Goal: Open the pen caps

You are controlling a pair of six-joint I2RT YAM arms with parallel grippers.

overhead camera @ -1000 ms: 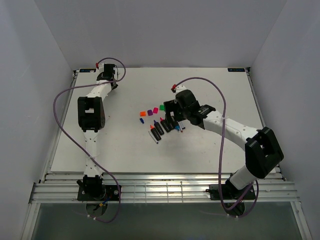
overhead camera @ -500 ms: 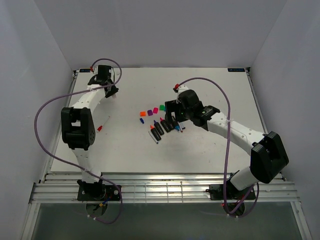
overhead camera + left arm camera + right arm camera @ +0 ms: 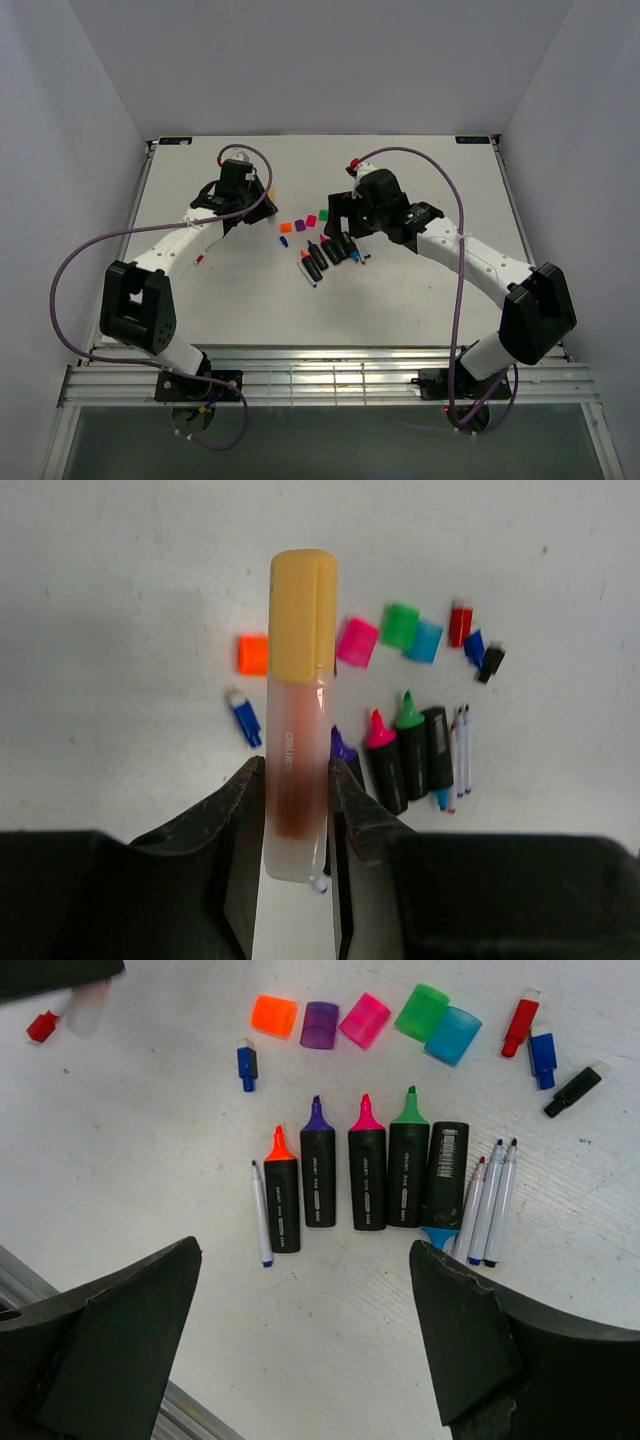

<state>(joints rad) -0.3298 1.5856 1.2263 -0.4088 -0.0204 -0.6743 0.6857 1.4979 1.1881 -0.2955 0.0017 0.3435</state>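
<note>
Since 1 s ago the left arm has swung in from the far-left corner toward mid-table, so the left gripper (image 3: 243, 198) now sits just left of the loose caps, while the right gripper (image 3: 340, 232) has barely shifted. In the left wrist view the left gripper (image 3: 297, 780) is clamped on a yellow-capped pen (image 3: 297, 750), which has a translucent body & stands upright between the fingers w/ its yellow cap (image 3: 303, 615) on and clear of the pads. The right gripper (image 3: 302, 1248) hangs over the pens w/ its fingers spread wide, gripping nothing. Below it 5 black highlighters lie side by side, all uncapped: orange highlighter (image 3: 282, 1205), purple highlighter (image 3: 319, 1175), pink highlighter (image 3: 366, 1175), green highlighter (image 3: 408, 1170), and blue highlighter (image 3: 444, 1185), which is flipped tip-near. One thin pen (image 3: 260, 1210) lies left of the orange one; three thin pens (image 3: 490, 1205) lie right of the blue one. Beyond the tips is a row of loose caps: orange cap (image 3: 274, 1016), purple cap (image 3: 320, 1024), pink cap (image 3: 364, 1020), green cap (image 3: 421, 1012) and blue cap (image 3: 452, 1034), the last two touching. Small caps lie nearby: small red cap (image 3: 519, 1022), small blue cap (image 3: 541, 1050), small black cap (image 3: 575, 1085), and another blue-and-white cap (image 3: 246, 1064) near the orange cap. All of it rests on the white table (image 3: 400, 300)
</note>
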